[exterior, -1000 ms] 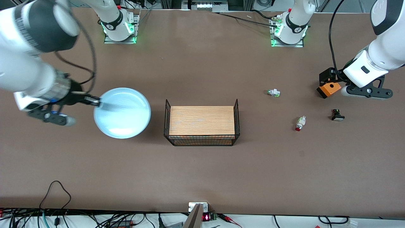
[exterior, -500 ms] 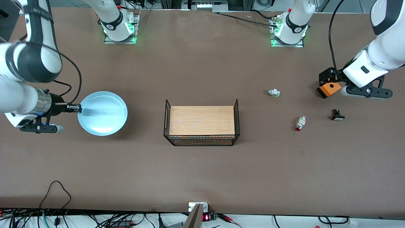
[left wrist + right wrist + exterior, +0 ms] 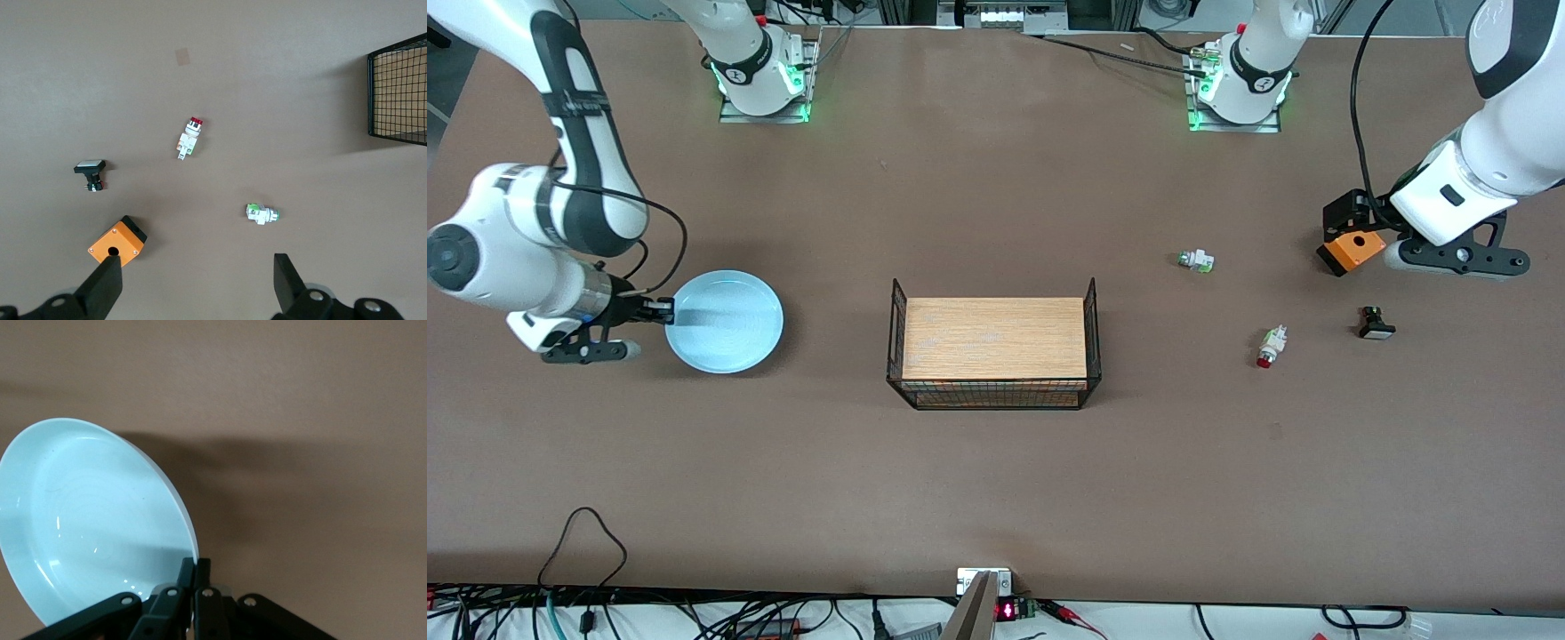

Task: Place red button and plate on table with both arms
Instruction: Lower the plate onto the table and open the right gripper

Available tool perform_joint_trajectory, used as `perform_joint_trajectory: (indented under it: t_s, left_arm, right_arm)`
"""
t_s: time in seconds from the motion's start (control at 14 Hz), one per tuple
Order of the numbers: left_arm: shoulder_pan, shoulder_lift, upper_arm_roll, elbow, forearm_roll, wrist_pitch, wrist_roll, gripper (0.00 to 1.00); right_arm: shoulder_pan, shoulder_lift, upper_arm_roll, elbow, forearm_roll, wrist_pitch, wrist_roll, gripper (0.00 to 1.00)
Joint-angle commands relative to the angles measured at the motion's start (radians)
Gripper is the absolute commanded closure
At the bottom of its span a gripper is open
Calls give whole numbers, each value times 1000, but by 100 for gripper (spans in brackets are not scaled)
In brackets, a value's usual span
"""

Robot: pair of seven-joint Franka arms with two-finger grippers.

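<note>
The pale-blue plate [image 3: 725, 322] is low over or on the brown table [image 3: 996, 489] toward the right arm's end. My right gripper [image 3: 665, 313] is shut on the plate's rim, which also shows in the right wrist view [image 3: 93, 520] with the gripper [image 3: 195, 568] pinching it. The red button [image 3: 1270, 347] lies on the table toward the left arm's end; it also shows in the left wrist view [image 3: 188, 137]. My left gripper [image 3: 197, 283] is open and empty, up above the table beside an orange box [image 3: 1352, 251].
A black wire rack with a wooden top [image 3: 994, 342] stands mid-table. A green-tipped part [image 3: 1196, 260] and a black part with a white cap [image 3: 1376, 324] lie near the red button. Cables run along the table's near edge.
My right gripper has carried the plate toward the right arm's end of the table and lowered it. The left arm has not moved.
</note>
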Motion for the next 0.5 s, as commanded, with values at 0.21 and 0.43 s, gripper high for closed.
perform_joint_trajectory:
  t_s: [0.21, 0.43]
  left_arm:
    - [-8, -11, 4, 8, -5, -19, -7, 0]
    - [-8, -11, 4, 8, -5, -19, -7, 0]
  right_arm:
    - [-49, -21, 20, -140, -3, 160, -75, 0]
    - [-36, -81, 29, -56, -2, 6, -23, 0]
